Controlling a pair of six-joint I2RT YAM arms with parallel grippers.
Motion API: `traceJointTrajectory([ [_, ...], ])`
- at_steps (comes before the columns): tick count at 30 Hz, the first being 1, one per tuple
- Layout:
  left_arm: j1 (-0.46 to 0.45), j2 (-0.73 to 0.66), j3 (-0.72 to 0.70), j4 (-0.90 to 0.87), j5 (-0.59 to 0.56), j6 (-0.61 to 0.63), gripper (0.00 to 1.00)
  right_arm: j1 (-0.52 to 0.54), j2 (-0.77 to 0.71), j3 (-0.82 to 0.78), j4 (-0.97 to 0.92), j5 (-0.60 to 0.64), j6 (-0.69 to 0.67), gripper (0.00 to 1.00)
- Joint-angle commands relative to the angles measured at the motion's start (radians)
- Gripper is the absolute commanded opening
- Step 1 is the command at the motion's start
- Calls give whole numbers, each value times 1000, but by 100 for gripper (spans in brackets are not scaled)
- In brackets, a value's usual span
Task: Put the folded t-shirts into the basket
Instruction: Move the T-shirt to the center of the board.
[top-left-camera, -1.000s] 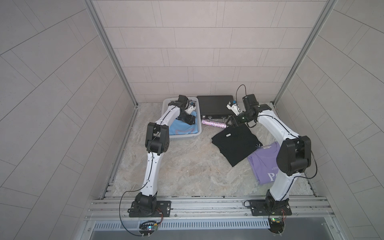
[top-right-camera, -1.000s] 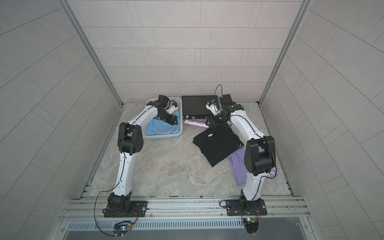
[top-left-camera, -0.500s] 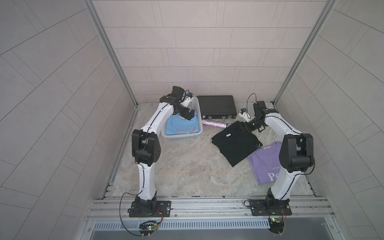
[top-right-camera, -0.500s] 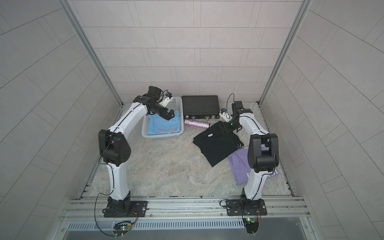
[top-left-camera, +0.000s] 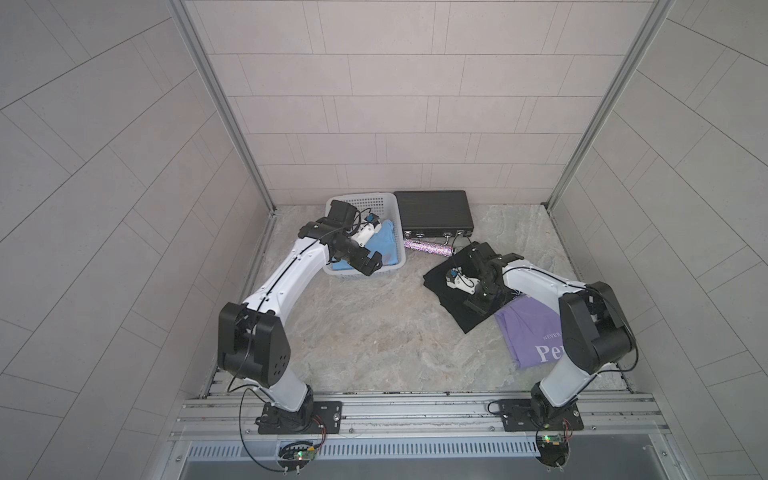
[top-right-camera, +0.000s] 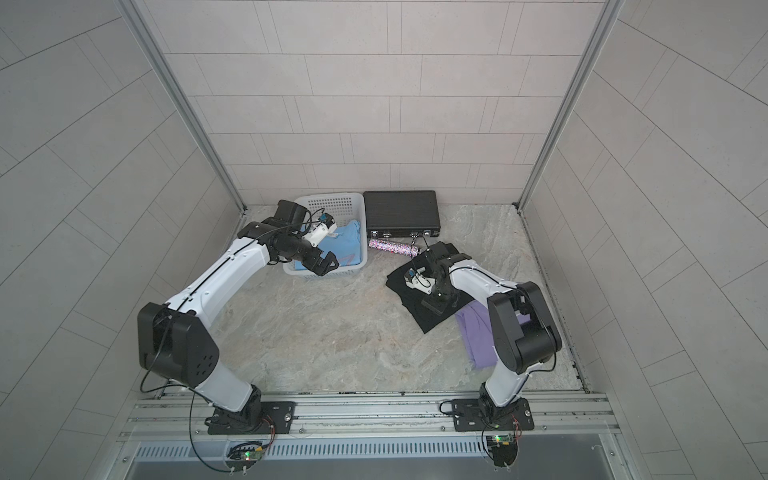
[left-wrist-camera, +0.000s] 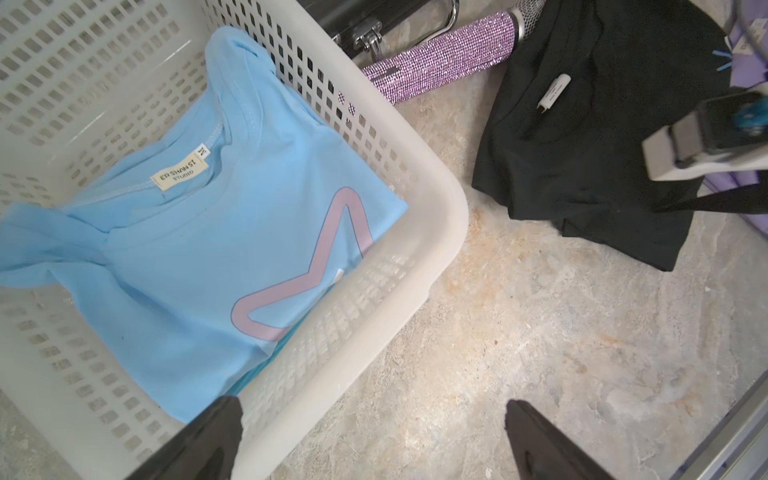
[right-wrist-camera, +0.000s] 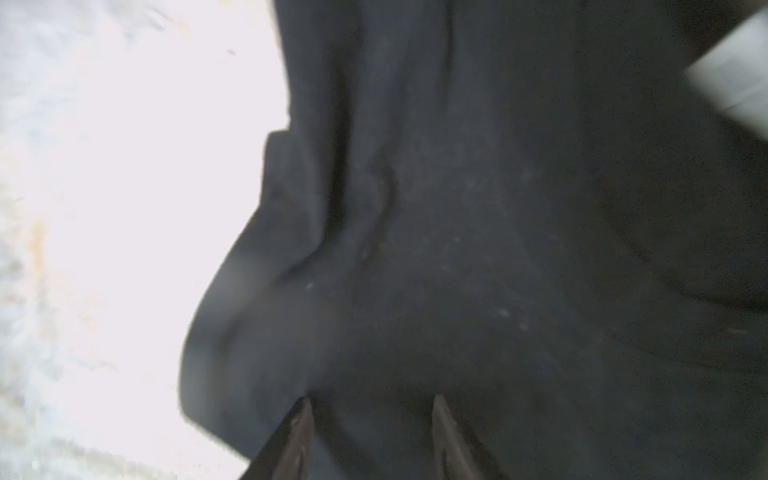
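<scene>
The white basket (top-left-camera: 361, 197) stands at the back left, and a light blue t-shirt (top-left-camera: 384, 245) with a pink graphic lies folded in it. In the left wrist view a teal edge (left-wrist-camera: 257, 374) shows under the light blue t-shirt (left-wrist-camera: 208, 249). My left gripper (left-wrist-camera: 370, 401) hangs open and empty over the basket's near rim (left-wrist-camera: 436, 216). The black t-shirt (top-left-camera: 438, 289) lies on the floor, overlapping the lavender t-shirt (top-left-camera: 528, 332). My right gripper (right-wrist-camera: 372, 399) is down on the black t-shirt (right-wrist-camera: 498, 208), its jaws partly apart with black cloth between them.
A flat black briefcase (top-left-camera: 432, 210) lies to the right of the basket against the back wall. A glittery purple tube (top-left-camera: 428, 248) lies in front of it, between the basket and the black t-shirt. Tiled walls close in both sides.
My left gripper drew back from inside the basket to its near rim and opened wide. My right gripper moved from the black t-shirt's far corner to its middle, and its jaws narrowed.
</scene>
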Motion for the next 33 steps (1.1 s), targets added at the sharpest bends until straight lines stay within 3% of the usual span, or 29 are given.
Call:
traceJointTrajectory([
  [1, -1, -53, -31, 10, -9, 25, 100, 59, 15, -24, -3, 37, 1, 45],
  [13, 37, -184, -186, 43, -173, 34, 100, 382, 93, -21, -64, -172, 212, 42],
  [17, 93, -231, -239, 35, -199, 23, 100, 543, 79, 37, -21, -238, 290, 45],
  [20, 151, -264, -264, 29, -182, 5, 100, 604, 73, 93, 54, -304, 357, 46],
  [26, 227, -309, -314, -25, -97, 26, 100, 581, 93, 245, 75, -409, 410, 50],
  [33, 202, -391, -508, -65, 198, 212, 100, 304, -120, 123, 58, -469, 370, 68],
])
